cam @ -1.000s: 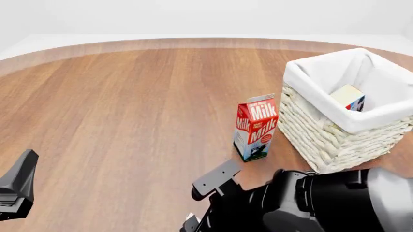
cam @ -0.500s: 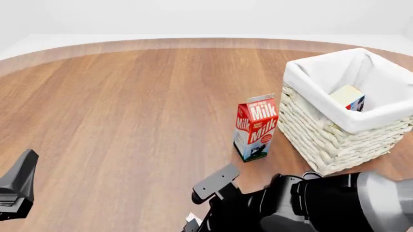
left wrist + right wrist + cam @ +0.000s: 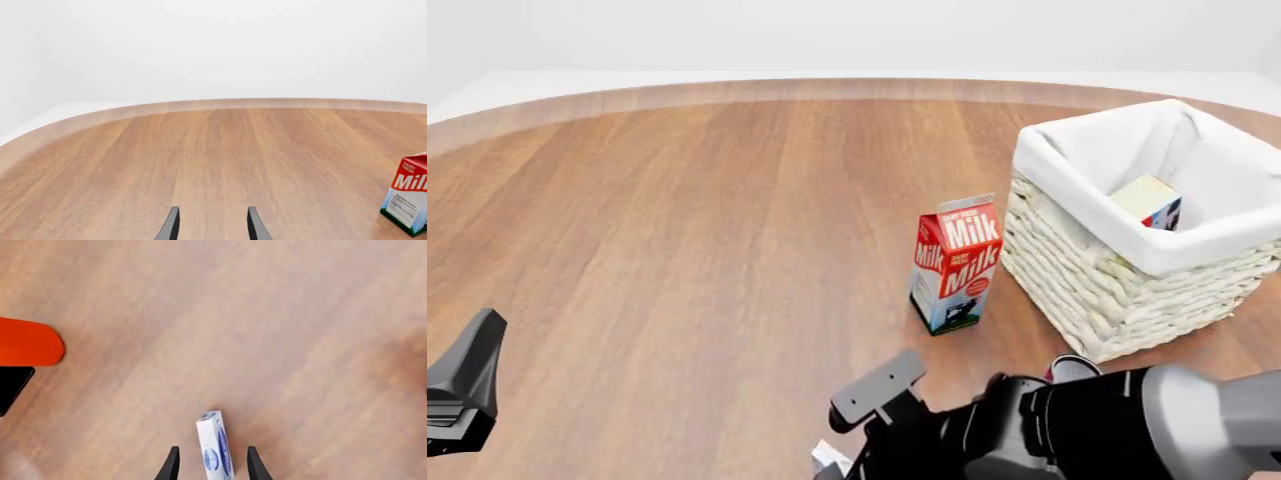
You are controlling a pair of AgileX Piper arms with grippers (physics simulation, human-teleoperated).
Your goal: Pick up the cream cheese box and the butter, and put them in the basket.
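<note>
Front view: one round brown wooden table [image 3: 694,220] carries one red-and-white gabled milk carton [image 3: 956,264], standing upright near the centre, and one large square off-white wicker basket [image 3: 1094,280] with a white cloth liner, just beside the carton at its 3 o'clock. Inside the basket, leaning against the liner, lies one box with a pale end face and a bit of red and blue print, the butter [image 3: 1148,203]. The right arm's black body fills the 5 o'clock edge of the view; one grey finger [image 3: 878,386] sticks out of it toward 10 o'clock. A dark piece of the left arm sits at the 8 o'clock edge.

Left wrist view: the left gripper [image 3: 212,226] shows two dark fingertips spread apart with only bare tabletop between them. One milk carton shows, cut by the frame's edge.

Right wrist view: the right gripper [image 3: 211,464] has two fingertips spread, and one small flat white cream cheese box with blue markings [image 3: 215,446] stands on edge between them on the table; whether the tips touch it I cannot tell. One orange-red rounded shape [image 3: 30,348] lies well apart from it.
</note>
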